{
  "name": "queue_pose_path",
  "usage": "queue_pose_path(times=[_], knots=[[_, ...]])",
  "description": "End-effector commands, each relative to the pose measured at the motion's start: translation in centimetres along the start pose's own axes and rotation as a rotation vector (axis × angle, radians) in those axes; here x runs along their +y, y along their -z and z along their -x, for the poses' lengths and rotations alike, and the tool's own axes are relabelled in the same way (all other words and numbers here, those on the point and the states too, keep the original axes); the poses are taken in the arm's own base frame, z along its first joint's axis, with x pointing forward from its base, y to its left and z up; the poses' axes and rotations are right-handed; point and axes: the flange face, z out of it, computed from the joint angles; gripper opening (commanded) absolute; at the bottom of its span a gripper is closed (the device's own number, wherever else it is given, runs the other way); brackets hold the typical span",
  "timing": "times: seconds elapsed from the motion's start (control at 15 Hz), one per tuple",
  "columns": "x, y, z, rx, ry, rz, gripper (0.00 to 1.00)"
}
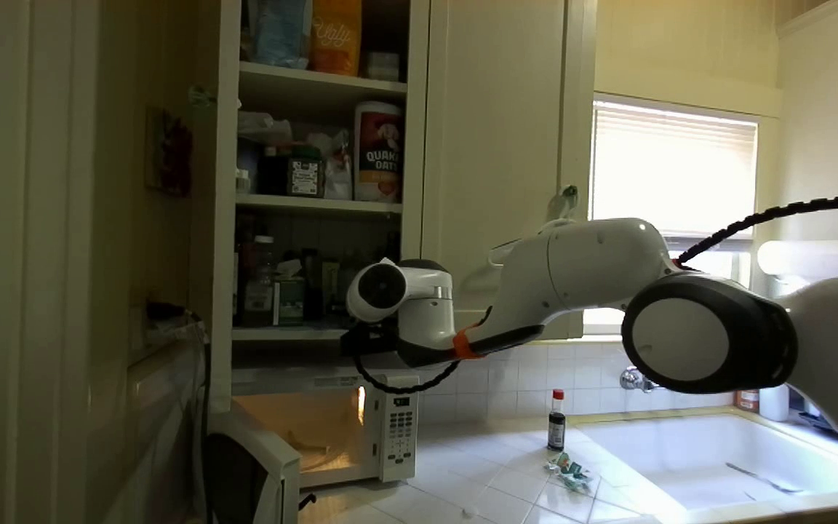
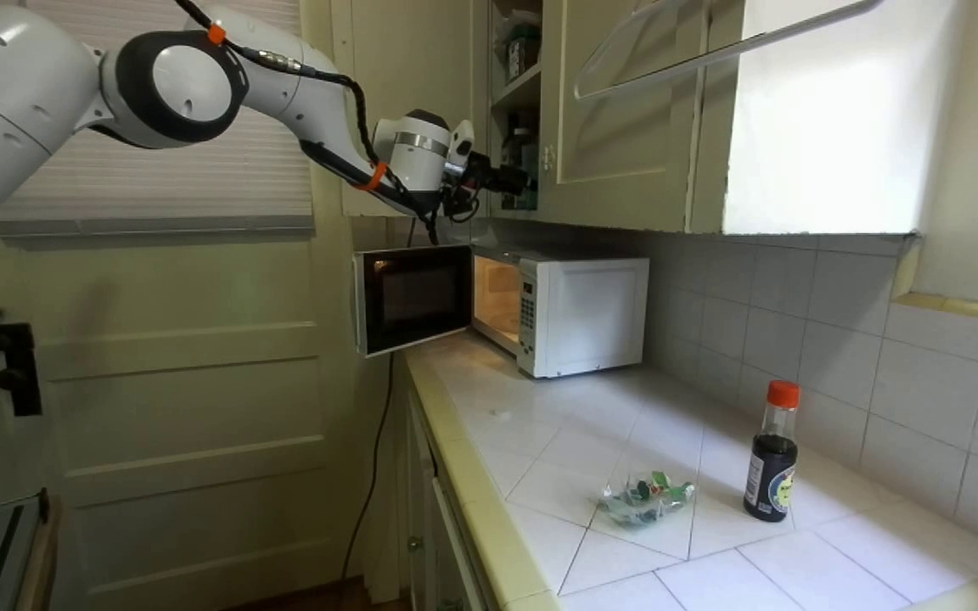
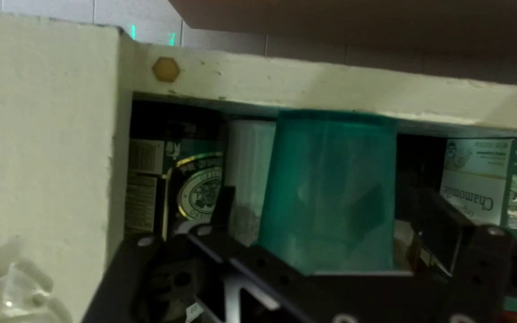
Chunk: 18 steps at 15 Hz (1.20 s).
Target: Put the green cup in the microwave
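Observation:
The green cup (image 3: 330, 175) is a translucent teal cup on the lowest shelf of the open cupboard; the wrist view stands upside down. My gripper (image 3: 326, 208) is open, with one finger on each side of the cup and a visible gap on both sides. In an exterior view the gripper (image 2: 516, 180) reaches into the cupboard above the microwave. In the other picture from outside, the arm's wrist hides it. The white microwave (image 1: 397, 429) stands on the counter below, also seen in an exterior view (image 2: 595, 314). Its door (image 2: 417, 297) is open and its cavity is lit.
The shelf edge (image 3: 330, 83) and cupboard frame (image 3: 56, 134) are close to the gripper. Jars, a dark tin (image 3: 200, 193) and a chamomile tea box (image 3: 478, 179) flank the cup. A red-capped bottle (image 2: 769, 467) and crumpled clear plastic (image 2: 646, 501) lie on the counter near the sink (image 1: 717, 466).

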Motion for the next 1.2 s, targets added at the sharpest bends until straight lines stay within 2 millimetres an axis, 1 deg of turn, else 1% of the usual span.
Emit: queue_pose_path(times=[0.0,0.33,0.4,0.47,0.53,0.6,0.73,1.0,1.13], knots=[[-0.4,-1.8,-0.4,0.007,0.011,0.014,1.00],[-1.1,-3.0,-1.0,-0.027,0.047,0.003,1.00],[-1.2,-3.1,-1.0,-0.038,0.052,0.003,0.97],[-1.3,-3.3,-1.0,-0.048,0.056,0.004,0.74],[-1.4,-3.5,-0.9,-0.057,0.060,0.003,0.73],[-1.5,-3.5,-0.9,-0.061,0.064,0.002,0.70],[-1.6,-3.5,-1.1,-0.062,0.068,0.002,0.56],[-2.3,-2.9,-1.0,-0.057,0.113,0.024,0.56],[-2.8,-1.9,-0.6,-0.058,0.151,-0.008,0.56]])
